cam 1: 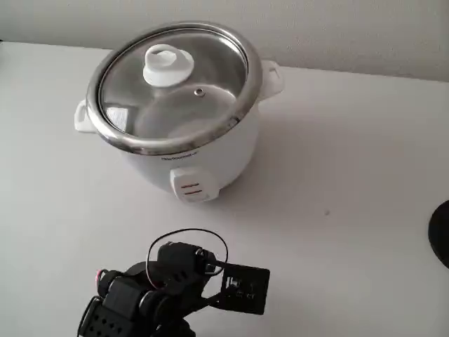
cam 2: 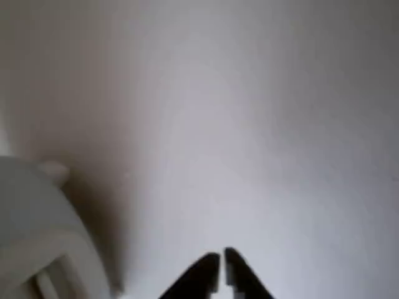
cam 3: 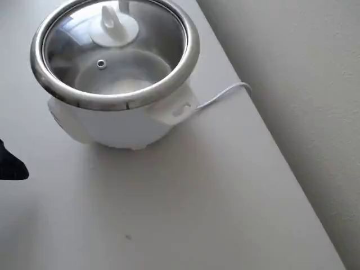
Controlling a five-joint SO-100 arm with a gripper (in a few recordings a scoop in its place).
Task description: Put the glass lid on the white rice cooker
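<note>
The glass lid (cam 1: pixel 182 91) sits flat on the white rice cooker (cam 1: pixel 210 158), its metal rim resting on the pot's rim and its white knob (cam 1: pixel 167 65) upright. The overhead view shows the glass lid (cam 3: pixel 118 62) seated on the cooker (cam 3: pixel 112 126) the same way. My black arm (cam 1: pixel 161 295) is low at the front edge, well away from the cooker. In the wrist view my gripper (cam 2: pixel 221 269) is shut with nothing between its fingertips, pointing at bare table, and the cooker's white side (cam 2: pixel 37 230) lies at the lower left.
The cooker's white cord (cam 3: pixel 222 94) runs off toward the wall along the table's edge. A dark round object (cam 1: pixel 440 232) shows at the right edge of the fixed view. The white table (cam 1: pixel 337 175) stretches to the right of the cooker.
</note>
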